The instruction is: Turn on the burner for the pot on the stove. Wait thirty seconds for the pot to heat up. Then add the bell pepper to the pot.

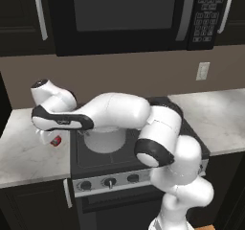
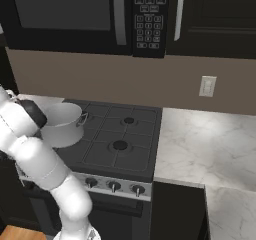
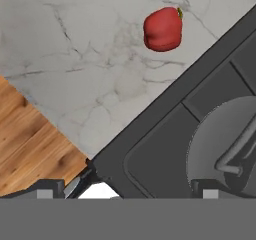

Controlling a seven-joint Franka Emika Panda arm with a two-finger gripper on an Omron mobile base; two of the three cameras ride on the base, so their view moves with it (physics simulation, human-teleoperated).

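Marble counter holds bell pepper; arm reaches left over pot

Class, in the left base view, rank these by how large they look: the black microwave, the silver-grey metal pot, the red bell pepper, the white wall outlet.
1. Black microwave
2. Silver-grey metal pot, partly hidden by the arm
3. White wall outlet and red bell pepper: both tiny, the pepper partly hidden, so unranked.
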